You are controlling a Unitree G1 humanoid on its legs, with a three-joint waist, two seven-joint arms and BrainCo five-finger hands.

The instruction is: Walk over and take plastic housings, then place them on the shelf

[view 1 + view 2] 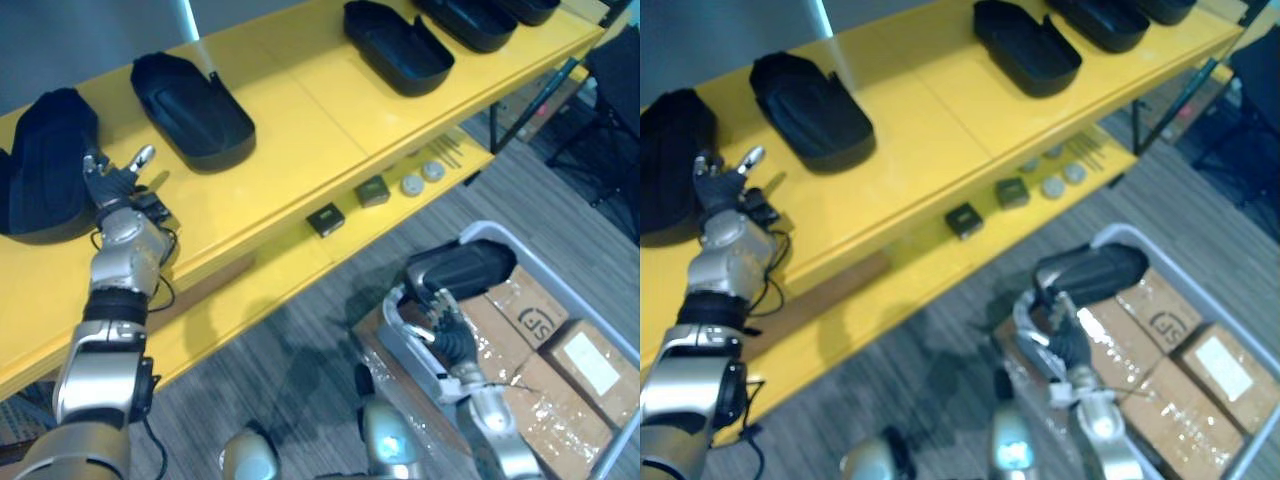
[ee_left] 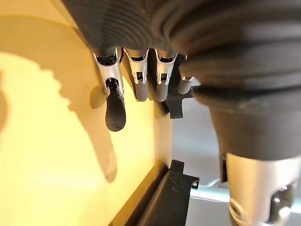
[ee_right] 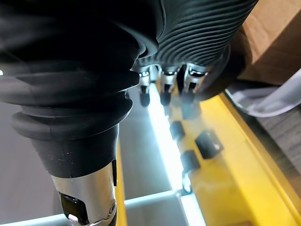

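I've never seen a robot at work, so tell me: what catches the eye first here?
The long yellow shelf stands out, with black plastic housings lined along its top. The left hand is held with open fingers beside the leftmost one, while the right hand meets another housing at a grey bin of cardboard boxes.

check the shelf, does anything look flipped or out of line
The leftmost housing on the yellow shelf seems to lie rounded side up, by the open left hand; its neighbour housing lies hollow side up. The right hand is open at another housing. Nothing looks spilled or broken.
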